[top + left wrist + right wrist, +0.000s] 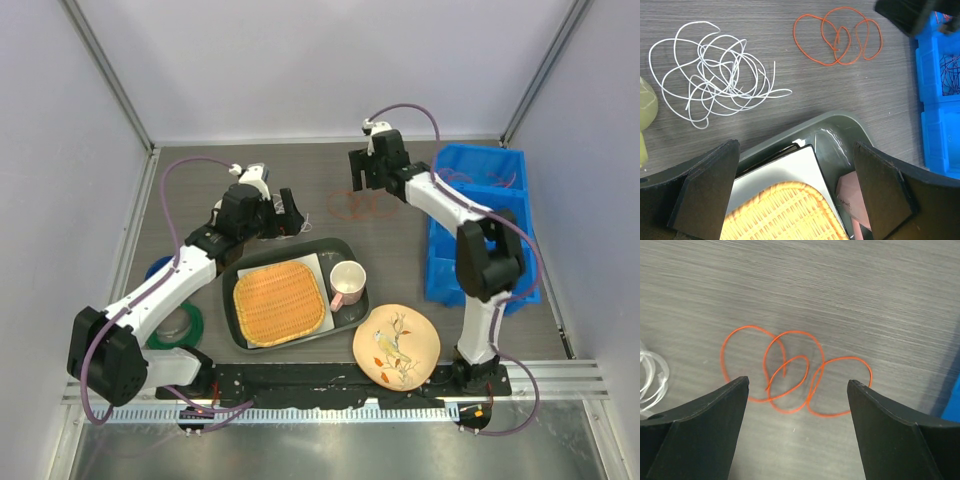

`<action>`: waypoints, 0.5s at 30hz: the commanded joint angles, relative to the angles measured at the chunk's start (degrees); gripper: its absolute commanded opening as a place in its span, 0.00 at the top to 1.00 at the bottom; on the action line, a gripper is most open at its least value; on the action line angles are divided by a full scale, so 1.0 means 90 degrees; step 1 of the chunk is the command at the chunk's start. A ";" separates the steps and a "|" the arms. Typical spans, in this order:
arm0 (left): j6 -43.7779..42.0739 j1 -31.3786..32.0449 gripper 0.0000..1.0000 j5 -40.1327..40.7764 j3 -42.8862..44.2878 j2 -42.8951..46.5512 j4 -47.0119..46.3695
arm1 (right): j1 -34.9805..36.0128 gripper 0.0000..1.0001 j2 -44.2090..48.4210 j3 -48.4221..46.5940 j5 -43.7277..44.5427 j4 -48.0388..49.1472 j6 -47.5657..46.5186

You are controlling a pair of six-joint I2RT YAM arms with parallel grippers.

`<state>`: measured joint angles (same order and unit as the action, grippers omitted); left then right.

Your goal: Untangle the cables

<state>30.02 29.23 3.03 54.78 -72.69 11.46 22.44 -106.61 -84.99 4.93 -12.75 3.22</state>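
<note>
Orange cable lies loosely looped on the tabletop, apart from the white cable, evidently sorted out, beneath the right gripper, fingers spread and empty; left gripper hovers, fingers open wider.

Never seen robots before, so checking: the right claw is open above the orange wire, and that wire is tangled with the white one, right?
Not tangled: the orange wire lies apart from the white wire, as the left wrist view shows. The right claw is open above it.

Bare tabletop around orange cable
</note>
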 commanded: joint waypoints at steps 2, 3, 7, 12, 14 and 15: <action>-0.0044 -0.0026 0.00 0.0161 0.0056 0.0078 -0.0112 | -0.0051 0.15 -0.1258 -0.1365 0.0849 -0.1130 0.0208; -0.0054 -0.0026 0.00 0.0162 0.0075 0.0088 -0.0112 | -0.0051 0.15 -0.1521 -0.1454 0.0839 -0.1238 0.0237; -0.0054 -0.0035 0.00 0.0172 0.0056 0.0039 -0.0151 | -0.0051 0.16 -0.1846 -0.1553 0.0664 -0.1434 0.0413; -0.0035 -0.0026 0.00 0.0132 0.0114 -0.0098 -0.0102 | -0.0051 0.23 -0.2207 -0.1670 0.0624 -0.1669 0.0803; -0.0025 -0.0035 0.00 0.0142 0.0143 -0.0117 -0.0073 | -0.0042 0.29 -0.2305 -0.1641 0.0653 -0.1718 0.1038; -0.0015 -0.0035 0.00 0.0152 0.0143 -0.0108 -0.0063 | -0.0051 0.40 -0.2315 -0.1621 0.0644 -0.1727 0.1106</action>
<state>29.91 29.21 3.51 54.78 -73.52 11.49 21.85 -126.93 -97.47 10.11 -26.65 8.91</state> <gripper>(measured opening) 0.996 0.732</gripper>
